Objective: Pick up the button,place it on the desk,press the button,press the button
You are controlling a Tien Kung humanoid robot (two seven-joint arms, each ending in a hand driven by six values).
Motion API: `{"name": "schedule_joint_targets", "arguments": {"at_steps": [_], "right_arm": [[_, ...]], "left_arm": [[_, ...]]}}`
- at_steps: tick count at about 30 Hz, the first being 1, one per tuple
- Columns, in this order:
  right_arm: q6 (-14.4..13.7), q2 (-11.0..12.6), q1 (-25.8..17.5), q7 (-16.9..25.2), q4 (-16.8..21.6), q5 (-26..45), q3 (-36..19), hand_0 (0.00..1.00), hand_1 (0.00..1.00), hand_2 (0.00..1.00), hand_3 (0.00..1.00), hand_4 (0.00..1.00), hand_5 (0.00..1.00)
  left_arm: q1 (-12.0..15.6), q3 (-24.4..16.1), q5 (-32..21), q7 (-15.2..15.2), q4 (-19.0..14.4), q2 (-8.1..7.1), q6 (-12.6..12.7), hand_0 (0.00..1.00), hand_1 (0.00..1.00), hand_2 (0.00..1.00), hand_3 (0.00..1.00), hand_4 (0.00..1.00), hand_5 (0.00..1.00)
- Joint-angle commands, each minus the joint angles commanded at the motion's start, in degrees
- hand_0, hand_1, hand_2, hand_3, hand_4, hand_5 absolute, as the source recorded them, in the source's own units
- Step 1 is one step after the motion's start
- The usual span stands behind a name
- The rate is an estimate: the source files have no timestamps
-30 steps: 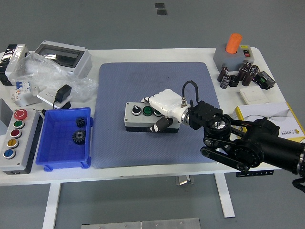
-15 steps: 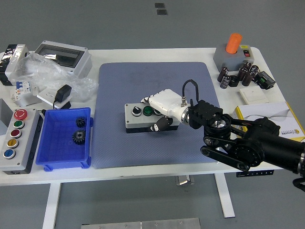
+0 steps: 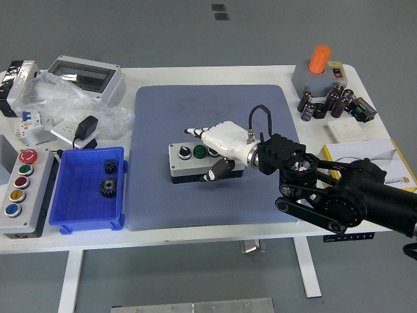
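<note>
Presently, the grey button box (image 3: 195, 162) is lying flat on the blue mat (image 3: 208, 117) near the middle of the white table (image 3: 260, 72), so the placing step is judged done and the box has just been let go, with no press begun yet. The main risk is being posed by the box's freedom to slide: a push delivered off-centre or at a slant is likely to shove the light housing across the mat rather than depress a button, and the fingers crowding the right end could strike the wrong button or tip the box. The right hand (image 3: 218, 147) is being held over the box's right end with its white fingers (image 3: 195, 133) extended across the top and the dark thumb (image 3: 215, 175) hanging at the front edge; the fingers are being kept loosely spread, and nothing is being gripped. Whether a fingertip is actually touching a button cannot be told, since the right-hand button is being hidden by the hand. The black selector (image 3: 184, 152) and green button (image 3: 199, 152) are being left uncovered.
</note>
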State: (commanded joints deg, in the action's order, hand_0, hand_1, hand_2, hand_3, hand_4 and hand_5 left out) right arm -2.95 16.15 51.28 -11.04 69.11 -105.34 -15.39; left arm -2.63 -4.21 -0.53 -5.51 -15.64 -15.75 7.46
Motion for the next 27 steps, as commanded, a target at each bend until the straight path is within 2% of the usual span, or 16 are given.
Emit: {"name": "schedule_joint_targets", "arguments": {"at_steps": [3,5,6,7,11,12,16,17,18,20,23,24,27], "right_arm": [[1.09,2.49,-0.89,-0.66,4.07,1.22,-3.17,0.746,0.729,0.971,0.998,0.998,0.477],[1.76,4.94,-1.70,-1.35,7.78,2.55,-5.93,0.746,0.729,0.971,0.998,0.998,0.477],[1.99,5.81,-1.96,-1.68,9.39,2.88,-7.05,0.756,0.739,0.998,0.998,0.998,0.523],[2.71,6.77,-2.20,-2.61,11.14,2.47,-8.26,0.756,0.739,0.998,0.998,0.998,0.523],[7.86,10.83,-2.88,-7.61,18.20,-1.08,-13.33,0.756,0.739,0.998,0.998,0.998,0.523],[9.99,11.97,-2.96,-9.34,20.24,-1.45,-14.56,0.766,0.767,0.998,0.998,0.998,0.612],[17.24,15.45,-2.12,-15.57,27.23,-1.34,-16.31,0.766,0.767,0.998,0.998,0.998,0.612],[18.93,15.78,-1.84,-17.16,29.03,-0.84,-16.14,0.766,0.767,0.998,0.998,0.998,0.612],[20.46,15.79,-1.64,-18.58,30.67,-0.21,-15.91,0.759,0.760,0.923,0.998,0.998,0.592],[22.94,15.18,-1.48,-20.72,32.82,1.16,-15.28,0.759,0.760,0.923,0.998,0.998,0.592],[25.37,13.36,-1.61,-21.97,32.82,2.84,-13.40,0.759,0.760,0.923,0.998,0.998,0.592],[25.47,12.93,-1.67,-22.00,32.82,3.01,-12.89,0.680,0.672,0.661,0.998,0.932,0.514],[25.41,11.48,-1.83,-21.94,32.12,3.56,-11.01,0.680,0.672,0.661,0.998,0.932,0.514]], "left_arm": [[0.13,0.24,-0.46,0.29,0.05,0.06,-0.72,0.630,0.632,0.577,0.569,0.526,0.114],[0.24,0.66,-1.07,0.43,0.11,0.09,-1.15,0.630,0.632,0.577,0.569,0.526,0.114],[0.28,0.82,-1.27,0.46,0.13,0.10,-1.25,0.630,0.632,0.577,0.569,0.526,0.114],[0.32,0.98,-1.49,0.49,0.15,0.10,-1.31,0.630,0.632,0.577,0.569,0.526,0.114],[0.44,1.14,-1.99,0.54,0.16,0.13,-1.36,0.630,0.632,0.577,0.569,0.526,0.114],[0.50,1.03,-2.02,0.55,0.15,0.13,-1.30,0.630,0.632,0.577,0.569,0.526,0.114],[0.89,1.90,-3.25,0.32,0.25,0.09,-1.14,0.630,0.632,0.577,0.569,0.526,0.114],[0.96,2.50,-3.91,0.22,0.29,0.05,-1.14,0.630,0.632,0.577,0.569,0.526,0.114],[1.00,3.04,-4.49,0.15,0.33,0.01,-1.15,0.630,0.632,0.577,0.569,0.526,0.114],[0.98,3.66,-5.11,0.05,0.37,-0.05,-1.22,0.630,0.632,0.577,0.569,0.526,0.114],[0.77,3.80,-5.17,0.05,0.34,-0.12,-1.35,0.630,0.632,0.577,0.569,0.526,0.114],[0.71,3.76,-5.10,0.05,0.32,-0.14,-1.37,0.630,0.632,0.577,0.569,0.526,0.114],[0.56,3.95,-5.21,0.06,0.30,-0.22,-1.46,0.630,0.632,0.577,0.569,0.526,0.114]]}}
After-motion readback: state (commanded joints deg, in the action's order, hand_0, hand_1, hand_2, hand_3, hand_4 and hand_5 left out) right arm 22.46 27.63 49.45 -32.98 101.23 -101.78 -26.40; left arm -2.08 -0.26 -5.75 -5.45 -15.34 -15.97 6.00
